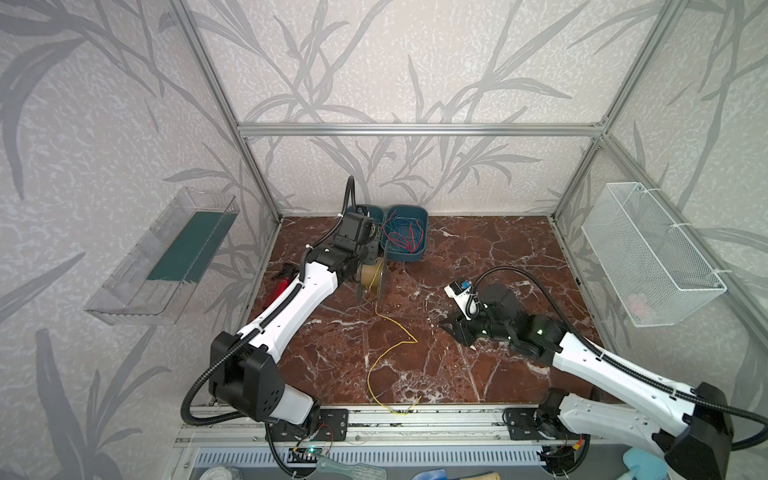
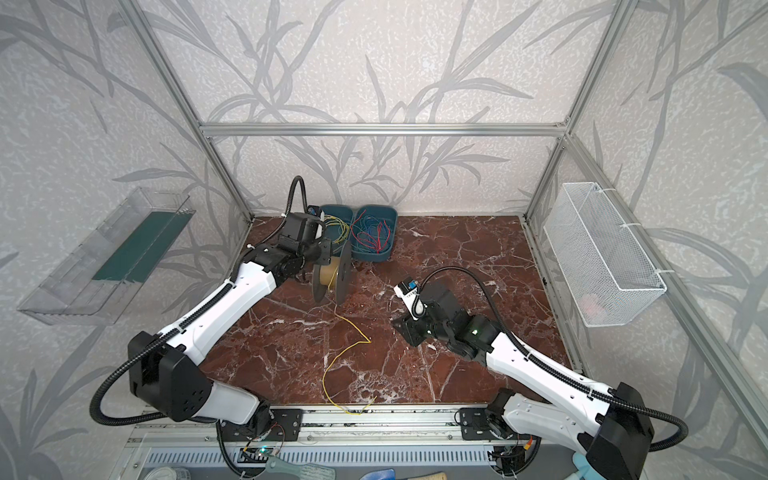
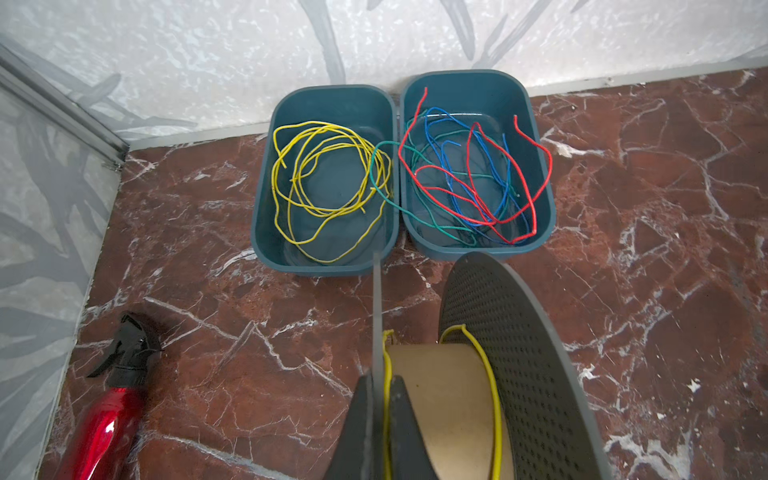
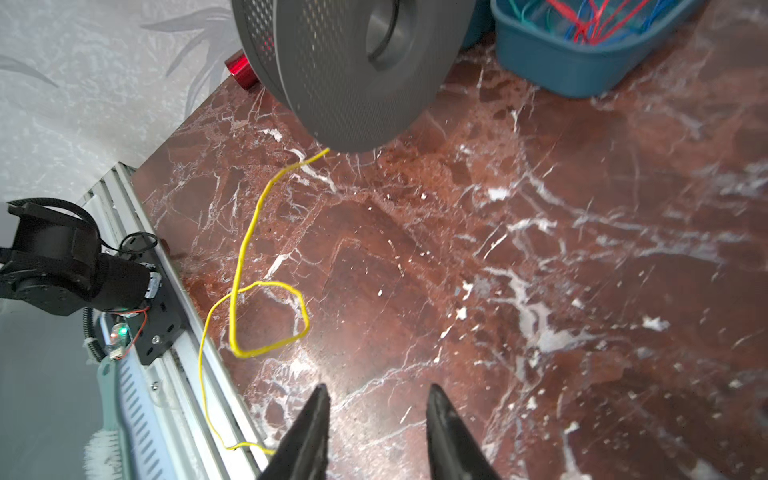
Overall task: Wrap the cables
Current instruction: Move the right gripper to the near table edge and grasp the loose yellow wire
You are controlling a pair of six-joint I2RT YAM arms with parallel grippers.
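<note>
A yellow cable (image 1: 415,340) (image 2: 369,341) trails from the grey spool (image 1: 372,277) (image 2: 332,275) across the marble floor to the front rail, looping on the way (image 4: 245,249). Two turns of it lie on the spool's tan core (image 3: 440,399). My left gripper (image 3: 381,378) (image 1: 360,270) is shut on the spool's thin flange, with the cable pinched beside it, holding the spool upright. More yellow cables (image 3: 324,183) lie coiled in the left teal bin (image 3: 266,232). My right gripper (image 4: 378,388) (image 1: 448,326) hovers open over bare floor to the right of the cable, nothing between its fingers.
The right teal bin (image 3: 544,232) holds red, blue and green wires. A red spray bottle (image 3: 104,419) (image 1: 280,286) lies by the left wall. A wire basket (image 1: 648,253) hangs on the right wall, a clear tray (image 1: 166,257) on the left. An aluminium rail (image 1: 415,415) borders the front.
</note>
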